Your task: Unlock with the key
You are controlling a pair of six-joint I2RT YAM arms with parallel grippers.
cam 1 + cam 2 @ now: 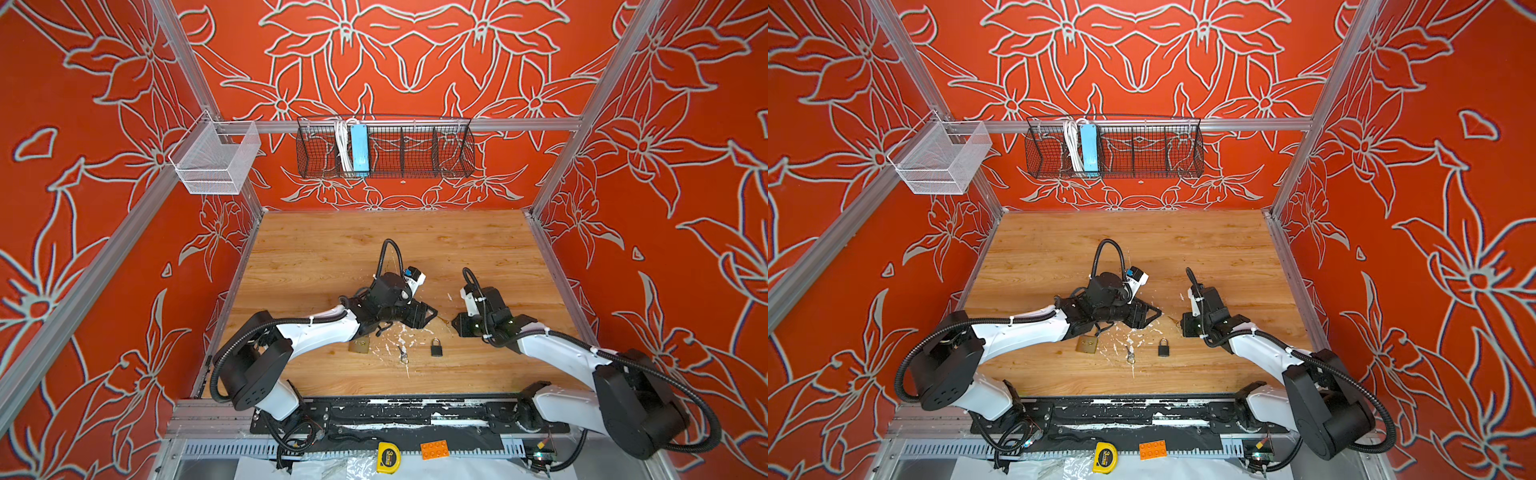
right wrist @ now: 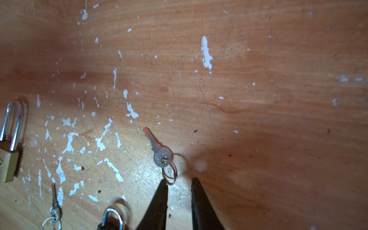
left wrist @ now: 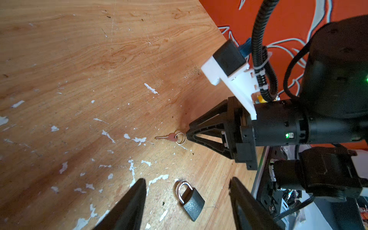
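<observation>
A small silver key (image 2: 159,151) on a copper ring (image 2: 169,173) lies flat on the wooden table (image 1: 332,257). My right gripper (image 2: 179,180) hovers low at the ring, its fingers a narrow gap apart with nothing between them. The ring overlaps one fingertip (image 2: 163,184). A black padlock (image 3: 191,200) with its shackle closed lies nearby, also seen in a top view as the black padlock (image 1: 436,348). My left gripper (image 3: 187,180) stands open above that padlock and holds nothing. In a top view the two grippers face each other, left gripper (image 1: 432,311) and right gripper (image 1: 454,324).
A brass padlock (image 1: 360,345) lies under the left forearm. A second key (image 1: 402,353) on a ring lies between the two padlocks. White paint flecks mark the wood. A wire basket (image 1: 384,147) hangs on the back wall and a mesh bin (image 1: 216,160) at the left.
</observation>
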